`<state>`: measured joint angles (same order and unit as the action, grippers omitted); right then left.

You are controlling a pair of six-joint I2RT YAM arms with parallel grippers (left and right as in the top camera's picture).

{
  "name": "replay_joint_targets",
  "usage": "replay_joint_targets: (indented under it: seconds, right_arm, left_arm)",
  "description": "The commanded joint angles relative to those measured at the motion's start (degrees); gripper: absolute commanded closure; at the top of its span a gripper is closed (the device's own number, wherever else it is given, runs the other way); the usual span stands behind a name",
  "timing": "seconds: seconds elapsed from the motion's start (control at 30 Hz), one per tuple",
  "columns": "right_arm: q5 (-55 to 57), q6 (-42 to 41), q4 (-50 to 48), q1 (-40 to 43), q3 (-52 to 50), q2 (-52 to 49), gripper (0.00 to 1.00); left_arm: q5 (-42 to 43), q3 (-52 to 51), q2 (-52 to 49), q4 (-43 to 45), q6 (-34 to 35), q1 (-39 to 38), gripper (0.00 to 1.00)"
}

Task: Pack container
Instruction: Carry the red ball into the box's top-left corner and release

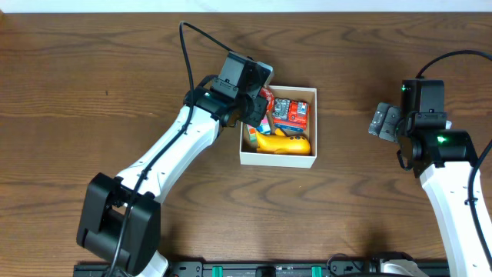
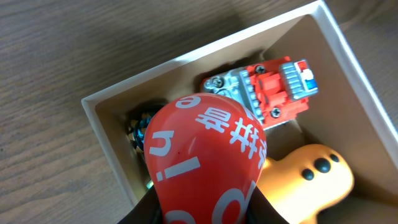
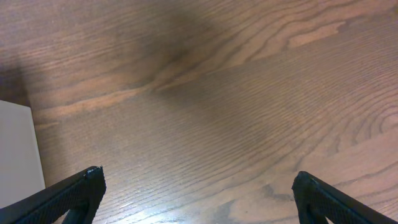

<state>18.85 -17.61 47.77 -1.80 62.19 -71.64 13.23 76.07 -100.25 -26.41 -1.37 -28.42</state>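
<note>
Cardboard container, square, shallow and white, sat near the middle of the wooden worktop, slightly toward the right edge. It looked light and thin-walled, so it would probably flex under a squeeze and slide easily on the smooth wood. Pinching one wall close to a corner, where the card is stiffest, seemed the best hold.

Inside, against the near wall, lay an orange toy with black dots. Beyond it lay a red and silver toy vehicle.

Over the box's far left corner, the left gripper pinched a red rounded toy with white lettering. The toy was glossy and likely slippery. The fingertips were cut off at the bottom of the wrist view.

A dark object in that corner was too shadowed to identify. The box floor was mostly covered.

Toward the right edge, the right gripper hung over bare wood, fingers spread wide, holding nothing.
</note>
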Motion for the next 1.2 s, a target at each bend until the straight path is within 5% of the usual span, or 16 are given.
replay_joint_targets:
  seconds: [0.0, 0.27, 0.9, 1.03, 1.17]
  right_arm:
    - [0.2, -0.8, 0.0, 0.3, 0.2, -0.1, 0.01]
    - [0.2, -0.8, 0.0, 0.3, 0.2, -0.1, 0.01]
    - [0.2, -0.8, 0.0, 0.3, 0.2, -0.1, 0.01]
    - [0.2, -0.8, 0.0, 0.3, 0.2, -0.1, 0.01]
    - [0.2, -0.8, 0.0, 0.3, 0.2, -0.1, 0.01]
  left_arm:
    - [-2.4, 0.8, -0.6, 0.4, -0.5, -0.3, 0.71]
    - [-3.5, 0.8, -0.6, 1.5, -0.6, -0.3, 0.33]
    - [-3.4, 0.8, -0.6, 3.1, -0.5, -0.3, 0.3]
    - [-3.7, 0.8, -0.4, 3.6, -0.5, -0.2, 0.38]
    - [-10.9, 0.8, 1.4, 3.6, 3.3, 1.1, 0.38]
